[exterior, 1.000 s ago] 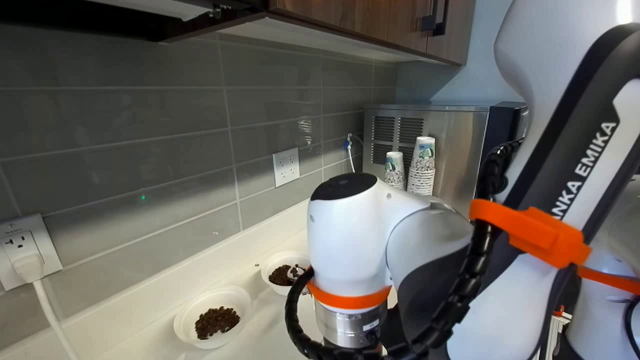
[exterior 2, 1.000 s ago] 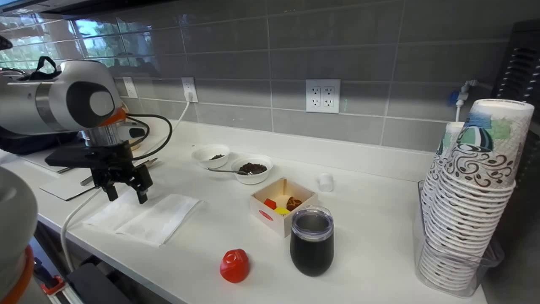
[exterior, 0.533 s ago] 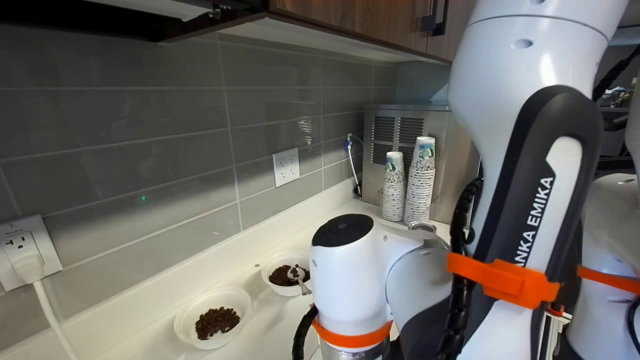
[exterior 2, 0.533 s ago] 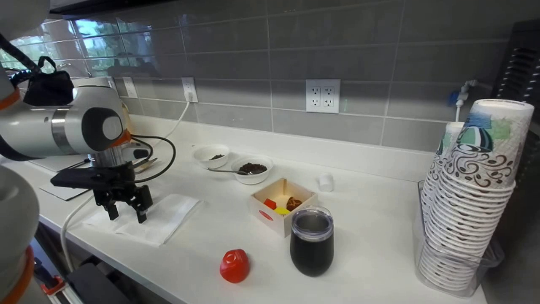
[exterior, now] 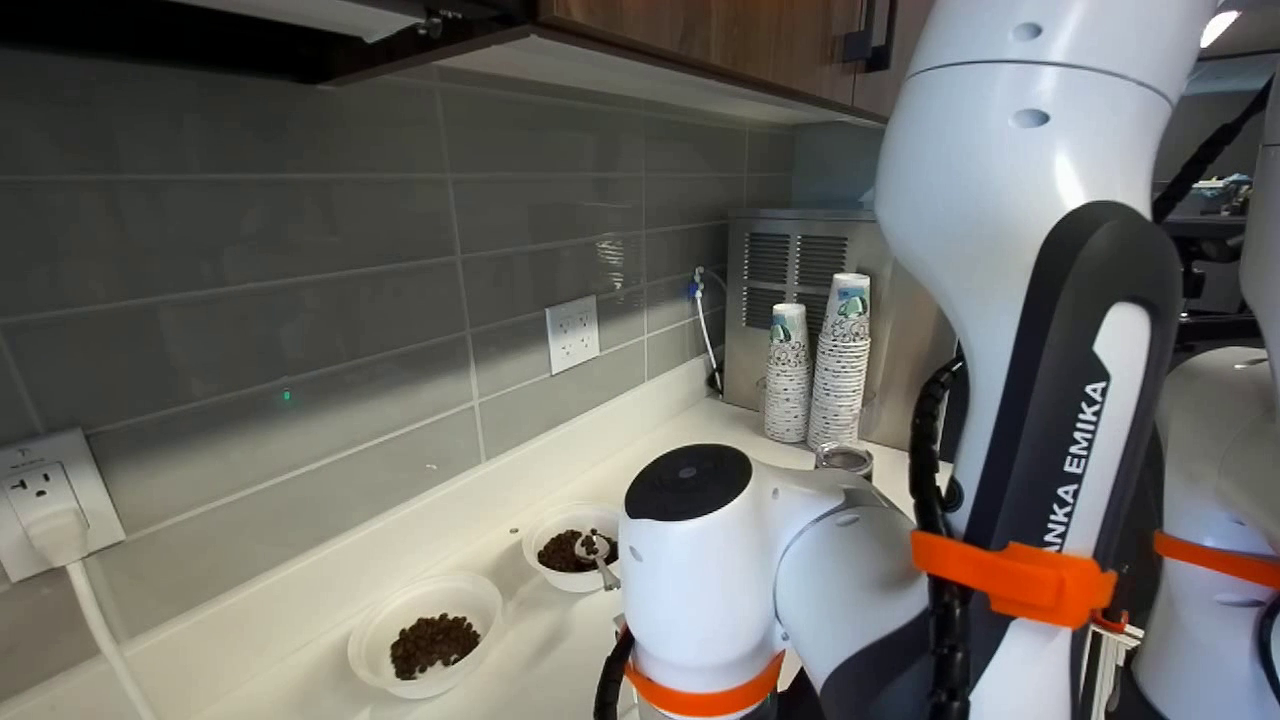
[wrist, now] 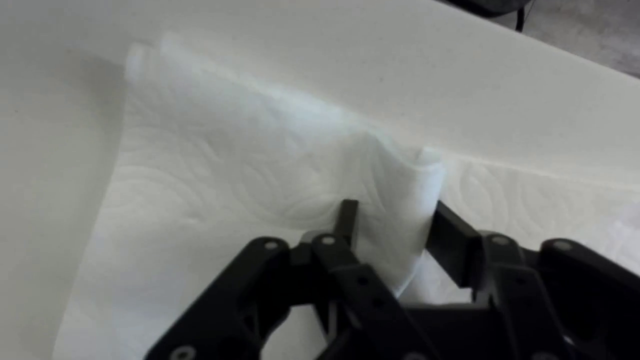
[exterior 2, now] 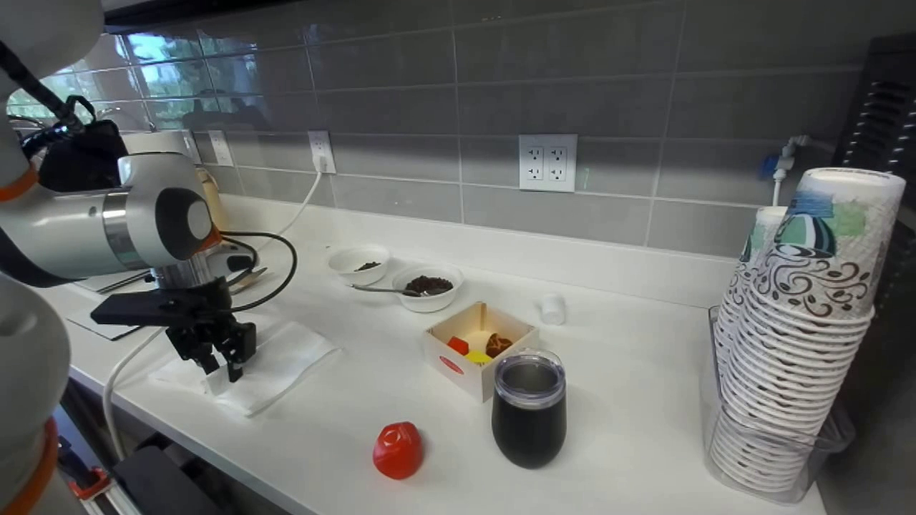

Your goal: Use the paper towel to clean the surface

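Note:
The paper towel (exterior 2: 290, 357), white and embossed, lies on the off-white countertop surface (exterior 2: 630, 400) near its front edge. My gripper (exterior 2: 222, 369) points down over the middle of it, with its tips at towel height. In the wrist view a fold of the paper towel (wrist: 210, 200) bulges up between the fingers of my gripper (wrist: 392, 212). The jaws are partly drawn together but still apart; the right finger (wrist: 452, 240) touches the fold. Contact on the left side is unclear. In an exterior view the surface (exterior: 560, 650) shows, while the gripper is below the frame.
Two white bowls with dark pieces, a near bowl (exterior: 425, 690) and a bowl with a spoon (exterior 2: 427, 306), stand by the wall. A small wooden box (exterior 2: 454, 365), a black tumbler (exterior 2: 529, 429), a red object (exterior 2: 398, 450) and stacked paper cups (exterior 2: 794, 372) stand farther along.
My gripper has come down onto the paper towel and its fingers have moved closer together. The towel has bunched up between them and its near edge has shifted slightly.

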You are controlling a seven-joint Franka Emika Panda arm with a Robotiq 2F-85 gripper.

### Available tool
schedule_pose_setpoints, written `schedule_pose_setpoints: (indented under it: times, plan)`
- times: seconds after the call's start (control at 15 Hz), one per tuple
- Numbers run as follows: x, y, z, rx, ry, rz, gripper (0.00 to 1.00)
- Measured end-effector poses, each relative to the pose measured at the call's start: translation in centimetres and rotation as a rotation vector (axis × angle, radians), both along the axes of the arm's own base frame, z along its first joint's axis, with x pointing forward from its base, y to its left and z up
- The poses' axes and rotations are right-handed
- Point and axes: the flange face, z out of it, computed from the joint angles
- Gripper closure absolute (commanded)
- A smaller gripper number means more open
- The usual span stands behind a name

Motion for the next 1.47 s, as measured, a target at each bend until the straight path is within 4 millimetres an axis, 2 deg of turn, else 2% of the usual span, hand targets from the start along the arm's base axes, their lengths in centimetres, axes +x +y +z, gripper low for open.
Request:
schedule_pose_setpoints:
  times: [0.07,0.13,0.27,0.47,0.8,1.0,1.2,1.47]
  plan:
    - [0.0,0.1,0.0,-0.003,-0.007,0.003,0.99]
    - [0.0,0.2,0.1,-0.005,-0.012,0.007,1.0]
    - [0.1,0.3,0.2,-0.01,-0.025,0.008,0.97]
    - [1.3,0.4,0.6,-0.011,-0.057,-0.007,0.99]
    - [6.5,-0.6,1.2,-0.017,-0.135,-0.06,0.99]
    - [9.7,-0.8,0.7,-0.02,-0.16,-0.074,0.99]
    - [11.6,0.7,0.5,-0.006,-0.171,-0.072,0.99]
    - [12.6,3.8,0.6,0.035,-0.175,-0.039,0.99]
